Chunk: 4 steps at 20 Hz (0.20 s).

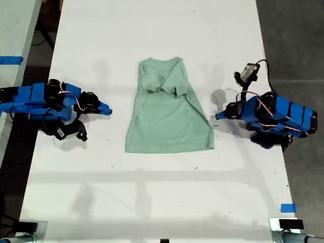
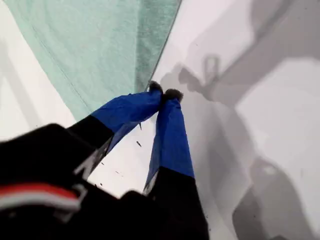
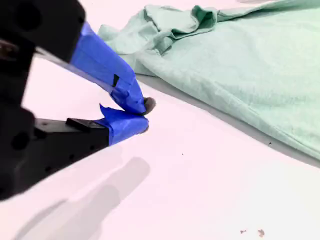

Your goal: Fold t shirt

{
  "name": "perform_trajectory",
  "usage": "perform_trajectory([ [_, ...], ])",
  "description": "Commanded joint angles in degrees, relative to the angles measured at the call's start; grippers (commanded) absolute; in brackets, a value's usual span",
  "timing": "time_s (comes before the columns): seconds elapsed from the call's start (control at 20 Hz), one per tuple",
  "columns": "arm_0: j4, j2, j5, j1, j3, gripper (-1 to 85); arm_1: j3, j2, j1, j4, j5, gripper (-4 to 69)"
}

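Two grippers, both pressed together, nothing held. T shirt (image 1: 169,121) lies mid-bench (image 1: 152,192), upper part folded over and bunched, lower part flat. My first gripper (image 1: 218,116), at the exterior view's right, has its tips just beside the shirt's edge; contact unclear. My second gripper (image 1: 108,111), exterior view's left, sits apart from the cloth.

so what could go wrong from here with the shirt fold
My first tool is shut right at the edge of the t shirt; moving in like that could shove the cloth instead of gripping it. The folded-in sleeves lie bunched near the collar, so another fold may trap wrinkles and come out lopsided.
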Motion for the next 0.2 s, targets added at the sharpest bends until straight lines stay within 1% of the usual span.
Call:
perform_trajectory([
  [0.0,-1.1,0.0,-0.9,-0.4,1.1,0.0,-0.5,0.5,-0.7,0.0,0.5,1.5],
  [0.15,-1.1,-0.1,-1.0,-0.4,1.1,0.0,-0.5,0.5,-0.9,0.1,0.6,1.5],
])
